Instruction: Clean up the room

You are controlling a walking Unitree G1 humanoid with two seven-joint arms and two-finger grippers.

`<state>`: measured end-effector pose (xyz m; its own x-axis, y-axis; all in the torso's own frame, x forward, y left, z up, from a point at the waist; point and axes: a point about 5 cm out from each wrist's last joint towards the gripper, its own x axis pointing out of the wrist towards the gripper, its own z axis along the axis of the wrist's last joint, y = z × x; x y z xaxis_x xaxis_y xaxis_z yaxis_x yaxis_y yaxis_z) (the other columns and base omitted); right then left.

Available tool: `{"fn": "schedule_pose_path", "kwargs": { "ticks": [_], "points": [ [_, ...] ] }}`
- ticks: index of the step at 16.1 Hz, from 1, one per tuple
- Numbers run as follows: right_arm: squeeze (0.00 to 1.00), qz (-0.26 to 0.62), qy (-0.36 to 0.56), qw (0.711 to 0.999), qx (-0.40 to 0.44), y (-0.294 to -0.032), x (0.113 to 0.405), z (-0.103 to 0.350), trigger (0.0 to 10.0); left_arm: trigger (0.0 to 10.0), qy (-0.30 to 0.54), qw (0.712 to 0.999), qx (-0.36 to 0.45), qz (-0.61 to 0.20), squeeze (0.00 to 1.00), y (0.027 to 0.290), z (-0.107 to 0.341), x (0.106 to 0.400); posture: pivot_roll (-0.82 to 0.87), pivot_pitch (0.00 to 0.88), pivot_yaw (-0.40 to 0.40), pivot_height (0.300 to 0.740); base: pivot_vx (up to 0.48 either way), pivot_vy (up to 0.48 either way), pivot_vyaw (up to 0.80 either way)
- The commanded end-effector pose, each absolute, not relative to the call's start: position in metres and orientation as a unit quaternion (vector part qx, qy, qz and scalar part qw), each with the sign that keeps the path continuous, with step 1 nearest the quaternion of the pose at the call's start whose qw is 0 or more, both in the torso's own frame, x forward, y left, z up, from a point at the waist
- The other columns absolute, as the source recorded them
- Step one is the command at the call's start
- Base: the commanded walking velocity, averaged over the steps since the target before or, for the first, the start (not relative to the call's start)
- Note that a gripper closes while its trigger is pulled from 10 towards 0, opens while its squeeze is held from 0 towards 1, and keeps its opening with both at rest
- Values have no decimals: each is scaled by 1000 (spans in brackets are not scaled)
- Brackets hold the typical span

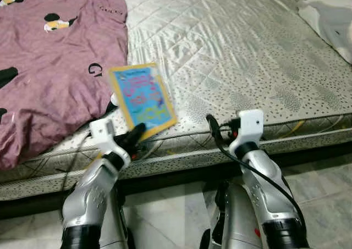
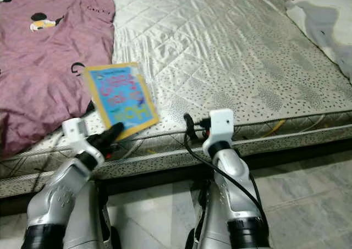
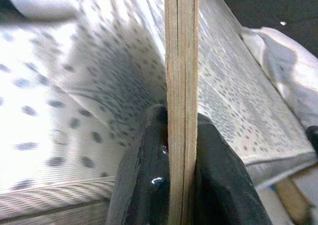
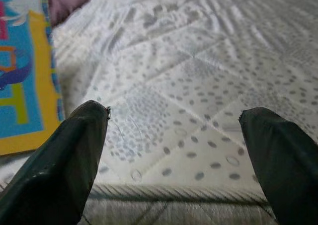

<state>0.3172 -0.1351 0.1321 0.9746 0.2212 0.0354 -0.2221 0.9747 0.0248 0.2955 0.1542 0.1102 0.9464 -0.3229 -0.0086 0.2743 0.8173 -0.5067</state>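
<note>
Left tool clamps the book's edge — right tool spread wide over the mattress.

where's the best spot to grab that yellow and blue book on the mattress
By its near edge, which overhangs the mattress rim, approached from the robot's side. The thin, flat yellow-bordered blue book suits a pinch across its thickness, as the left tool has it now.
</note>
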Motion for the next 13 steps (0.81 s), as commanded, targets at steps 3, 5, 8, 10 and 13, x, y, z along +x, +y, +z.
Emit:
{"fn": "schedule_pose_path", "kwargs": {
  "ticks": [3,5,8,10,13],
  "points": [
    [0,88,-28,995,39,-134,319,134,10000,0,-54,985,-148,-66,0,184,140,284,36,123,-23,490,0,0,-148],
    [0,88,-29,995,44,-130,320,133,10000,0,-52,988,-128,-65,0,181,140,277,46,122,-18,507,0,0,-234],
    [0,81,-28,995,46,-132,320,131,10000,0,-44,990,-110,-82,0,170,131,268,45,120,-15,539,0,0,0],
    [0,75,-28,996,41,-135,321,131,10000,0,-48,990,-100,-89,0,161,129,267,34,118,-18,559,0,0,0],
    [0,64,-34,997,34,-140,324,135,10000,0,-52,989,-103,-92,0,153,131,270,24,113,-21,593,0,0,0]
  ]
}}
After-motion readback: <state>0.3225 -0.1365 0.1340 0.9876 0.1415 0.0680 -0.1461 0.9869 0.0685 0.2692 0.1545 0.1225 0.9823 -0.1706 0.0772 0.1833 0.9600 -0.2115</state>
